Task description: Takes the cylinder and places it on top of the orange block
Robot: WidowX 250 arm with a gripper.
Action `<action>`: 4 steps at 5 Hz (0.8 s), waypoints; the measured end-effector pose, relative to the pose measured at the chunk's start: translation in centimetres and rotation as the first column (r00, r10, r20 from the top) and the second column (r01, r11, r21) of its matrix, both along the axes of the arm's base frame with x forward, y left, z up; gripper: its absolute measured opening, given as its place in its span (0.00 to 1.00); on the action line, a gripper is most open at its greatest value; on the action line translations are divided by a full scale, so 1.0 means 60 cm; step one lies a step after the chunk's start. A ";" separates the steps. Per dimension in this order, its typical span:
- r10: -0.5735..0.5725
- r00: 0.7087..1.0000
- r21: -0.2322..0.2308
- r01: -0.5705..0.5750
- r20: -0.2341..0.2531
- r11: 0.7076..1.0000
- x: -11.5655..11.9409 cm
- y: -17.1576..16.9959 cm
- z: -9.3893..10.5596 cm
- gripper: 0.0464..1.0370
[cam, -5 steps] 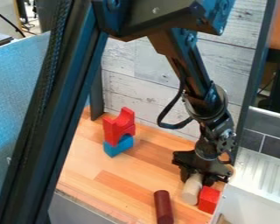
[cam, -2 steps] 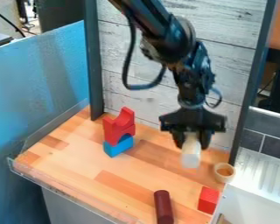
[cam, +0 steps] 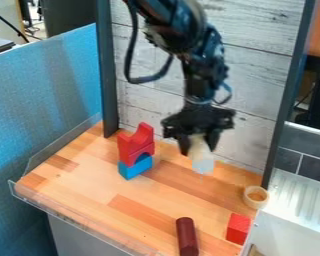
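Observation:
Above the back of the wooden table, right of centre, hangs the gripper [cam: 197,142], shut on a pale wooden cylinder [cam: 201,156]. The cylinder is held near its upper end and points downward, slightly tilted, apart from the table. To its left stands a stack with a blue arch block [cam: 135,167] at the bottom and red arch-shaped blocks [cam: 134,143] on top. I cannot make out an orange block; a red-orange cube [cam: 238,228] sits at the table's right front.
A dark red cylinder [cam: 187,236] lies near the front edge of the table [cam: 89,192]. A small round pale wooden piece [cam: 255,197] is at the right edge, beside the white ribbed rack [cam: 299,200]. A wood-plank wall [cam: 256,75] stands behind.
The gripper has lifted the pale cylinder from beside the red-orange cube and moved up and left with it. The round piece at the right has come into sight. The stack is unmoved.

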State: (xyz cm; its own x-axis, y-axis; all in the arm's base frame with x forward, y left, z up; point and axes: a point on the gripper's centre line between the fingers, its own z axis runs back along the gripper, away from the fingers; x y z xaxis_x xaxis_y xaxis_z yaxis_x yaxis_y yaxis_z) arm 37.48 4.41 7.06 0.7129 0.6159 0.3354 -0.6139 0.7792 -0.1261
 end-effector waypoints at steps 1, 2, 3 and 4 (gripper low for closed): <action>0.123 0.992 -0.004 -0.123 0.015 0.992 0.003 0.039 0.012 0.53; 0.216 0.973 -0.010 -0.215 0.086 0.976 0.011 0.076 0.054 0.53; 0.284 0.953 -0.032 -0.282 0.101 0.959 0.010 0.105 0.065 0.53; 0.392 0.912 -0.067 -0.386 0.119 0.920 0.006 0.136 0.073 0.53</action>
State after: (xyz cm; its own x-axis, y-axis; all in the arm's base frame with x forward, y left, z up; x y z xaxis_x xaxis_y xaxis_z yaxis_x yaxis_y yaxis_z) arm 37.85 12.59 11.45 0.3673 0.8509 0.3755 -0.8440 0.4746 -0.2500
